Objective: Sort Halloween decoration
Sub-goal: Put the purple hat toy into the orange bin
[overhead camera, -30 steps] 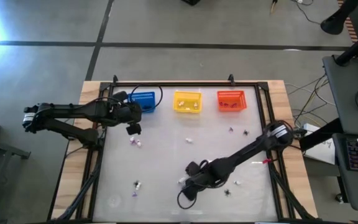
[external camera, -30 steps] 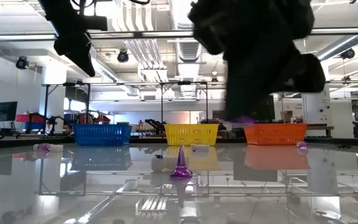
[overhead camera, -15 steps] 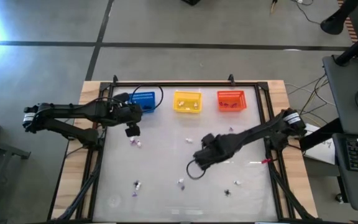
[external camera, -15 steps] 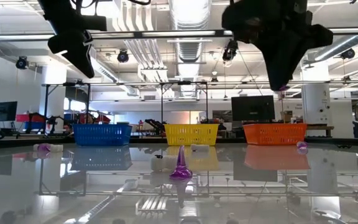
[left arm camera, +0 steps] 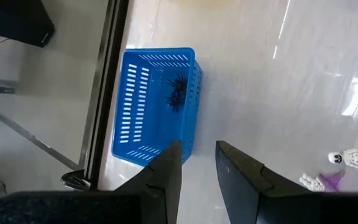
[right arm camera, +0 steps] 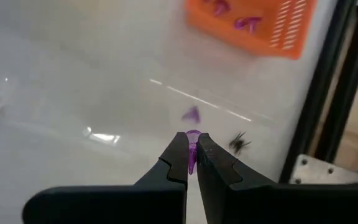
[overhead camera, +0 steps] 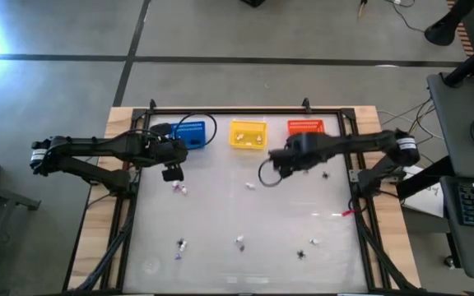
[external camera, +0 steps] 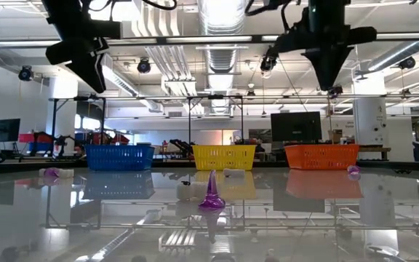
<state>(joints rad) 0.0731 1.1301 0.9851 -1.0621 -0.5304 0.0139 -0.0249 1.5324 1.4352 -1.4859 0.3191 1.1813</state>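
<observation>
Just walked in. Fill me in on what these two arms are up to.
They are sorting small Halloween trinkets into three baskets along the far edge of the table. The right gripper is shut on a purple trinket, held above the table near the orange basket, which already holds purple pieces. The left gripper hovers open and empty beside the blue basket, which holds a black spider. More trinkets lie loose on the table.

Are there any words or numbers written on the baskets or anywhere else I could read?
None can be read. The blue basket, yellow basket and orange basket carry no lettering, nor do the trinkets. Any signs in the room behind the table are too small and blurred to read.
</observation>
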